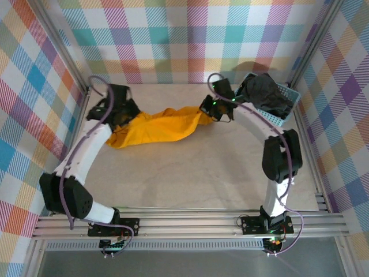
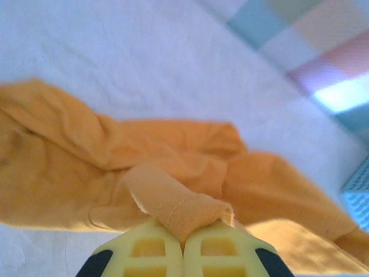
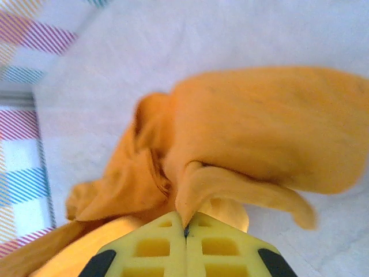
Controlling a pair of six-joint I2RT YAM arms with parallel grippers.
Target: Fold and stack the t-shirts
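Setting: a pale desk (image 1: 190, 179) boxed in by bright checked walls (image 1: 173, 34); both my arms reach toward its far half.
Orange-yellow t-shirt (image 1: 155, 128): it hangs rumpled above the far middle of the desk, drawn into a long band between my two end effectors. It is not spread flat, and I see no fold in it.
Left end effector (image 2: 183, 245): fingers pressed together on a hemmed edge of the orange cloth at the shirt's left end.
Right end effector (image 3: 185, 231): fingers likewise clamped on a pinch of orange cloth at the shirt's right end.
Charcoal-black t-shirt (image 1: 262, 92): it is heaped in the light blue basket (image 1: 290, 95) at the far right corner.
Done so far: by my judgement, very little; one shirt is held above the desk and gripped at both ends.
Left to do: flatten and fold the orange shirt, bring out and fold the black one, then stack the two. I put this near the start.
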